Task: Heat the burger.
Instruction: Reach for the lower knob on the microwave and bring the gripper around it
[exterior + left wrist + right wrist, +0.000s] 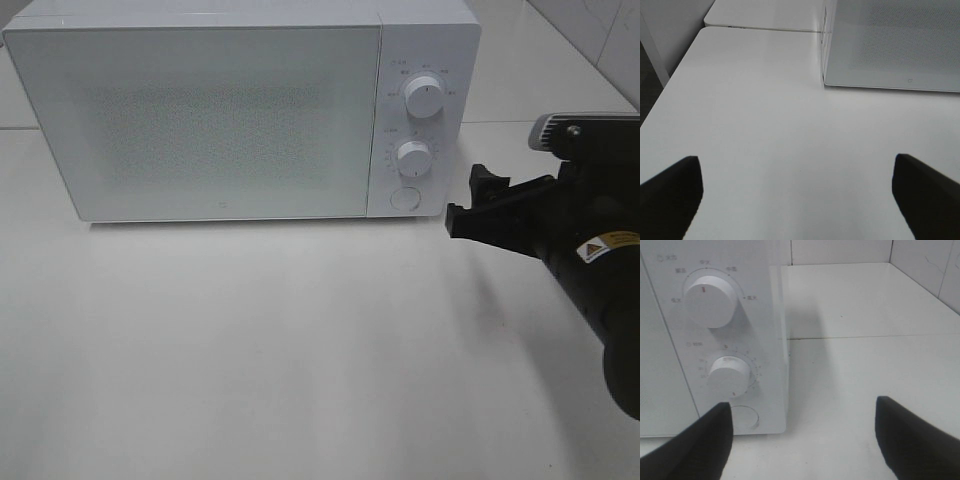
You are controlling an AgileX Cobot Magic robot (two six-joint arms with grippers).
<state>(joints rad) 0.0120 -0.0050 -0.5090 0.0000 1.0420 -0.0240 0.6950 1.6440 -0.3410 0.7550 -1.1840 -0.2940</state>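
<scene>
The burger is out of view in every frame. A white microwave [200,120] stands at the back of the white table with its frosted door shut. On its control panel are an upper knob [424,98], a lower knob [413,157] and a round button [404,197]. My right gripper [465,200] hovers open and empty just right of that panel, low near the button. In the right wrist view the right gripper [802,435] faces the microwave's [715,340] front right corner. My left gripper [797,195] is open over bare table, with the microwave's [890,45] front left corner ahead.
The white table [300,350] stretches in front of the microwave. A tiled wall [600,40] rises at the back right. In the left wrist view the table's left edge [670,90] drops off to a dark floor.
</scene>
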